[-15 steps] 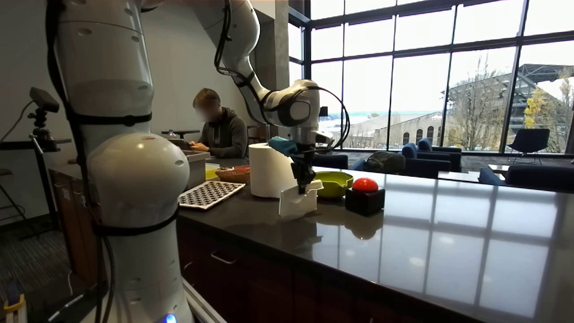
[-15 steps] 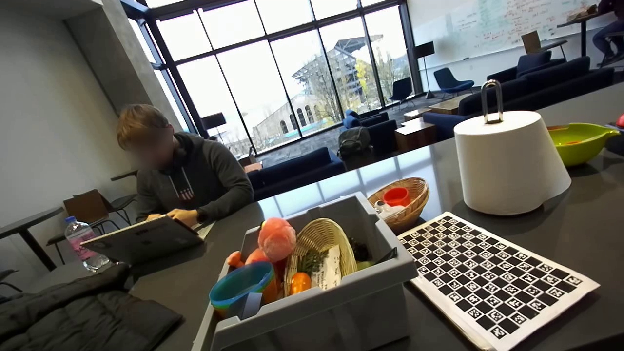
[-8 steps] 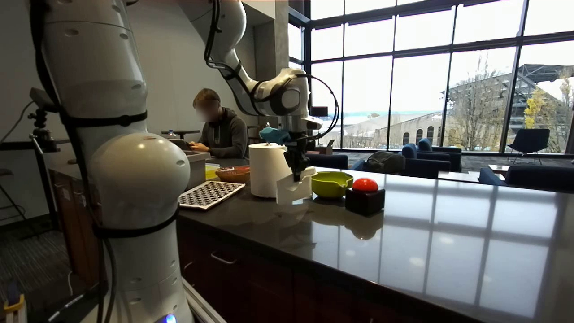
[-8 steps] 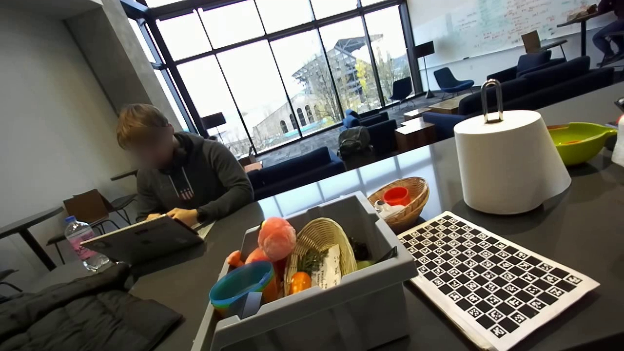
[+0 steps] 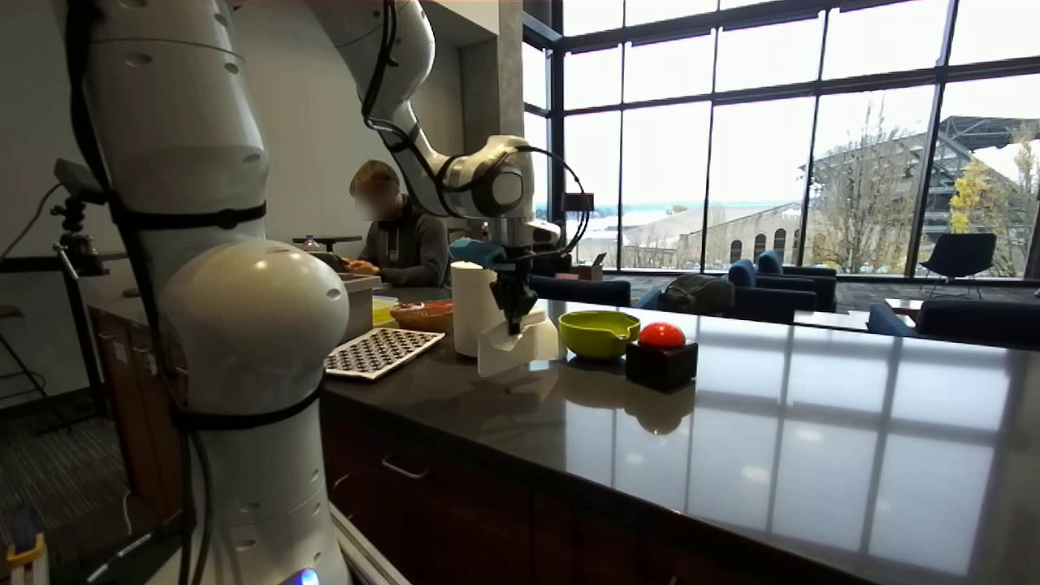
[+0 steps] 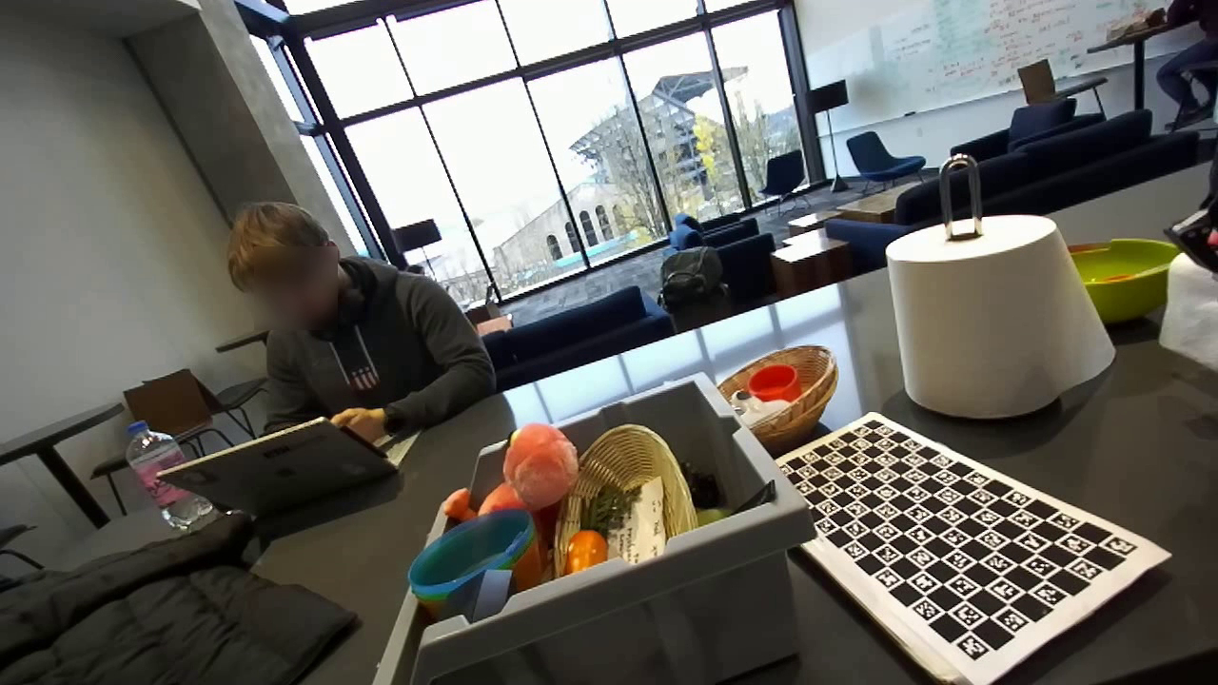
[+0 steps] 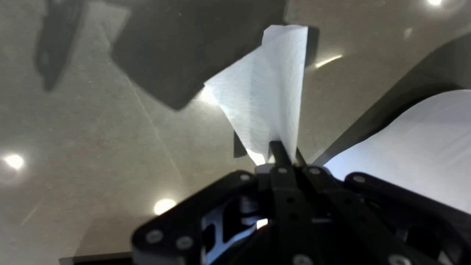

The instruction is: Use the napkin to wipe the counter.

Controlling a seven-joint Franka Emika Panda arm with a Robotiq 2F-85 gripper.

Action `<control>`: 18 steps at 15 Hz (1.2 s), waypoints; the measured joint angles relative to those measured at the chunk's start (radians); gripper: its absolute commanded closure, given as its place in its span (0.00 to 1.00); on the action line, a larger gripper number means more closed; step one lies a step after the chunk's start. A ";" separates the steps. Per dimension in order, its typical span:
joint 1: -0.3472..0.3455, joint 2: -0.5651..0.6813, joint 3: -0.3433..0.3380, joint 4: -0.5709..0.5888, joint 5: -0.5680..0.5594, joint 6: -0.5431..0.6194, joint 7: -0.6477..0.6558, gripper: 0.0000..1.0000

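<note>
A thin pale napkin (image 7: 265,88) hangs, folded and fanned out, from my gripper (image 7: 289,152), whose fingers are pinched shut on its upper part. In an exterior view the napkin (image 5: 500,355) hangs upright just below the gripper (image 5: 515,327), over the dark glossy counter (image 5: 691,463). Only an edge of the napkin (image 6: 1194,304) enters the other side's exterior view at far right. Dark shadows lie on the counter (image 7: 92,147) beside the napkin in the wrist view. Whether its lower edge touches the surface I cannot tell.
A big white roll (image 5: 471,305) stands close behind and left of the gripper. Right of it are a green bowl (image 5: 600,335) and a black box with a red button (image 5: 661,357). A checkered board (image 6: 961,542), a grey bin (image 6: 609,609) and a basket (image 6: 809,404) sit farther along.
With the napkin still gripped, my gripper has moved left toward the white roll in an exterior view, first rising slightly. The napkin has come into sight at another view's right edge.
</note>
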 measured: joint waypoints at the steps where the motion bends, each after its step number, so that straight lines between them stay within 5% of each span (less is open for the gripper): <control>1: 0.007 0.005 0.003 -0.004 0.002 -0.001 -0.001 1.00; 18: -0.024 0.250 -0.081 0.045 0.002 -0.051 0.040 1.00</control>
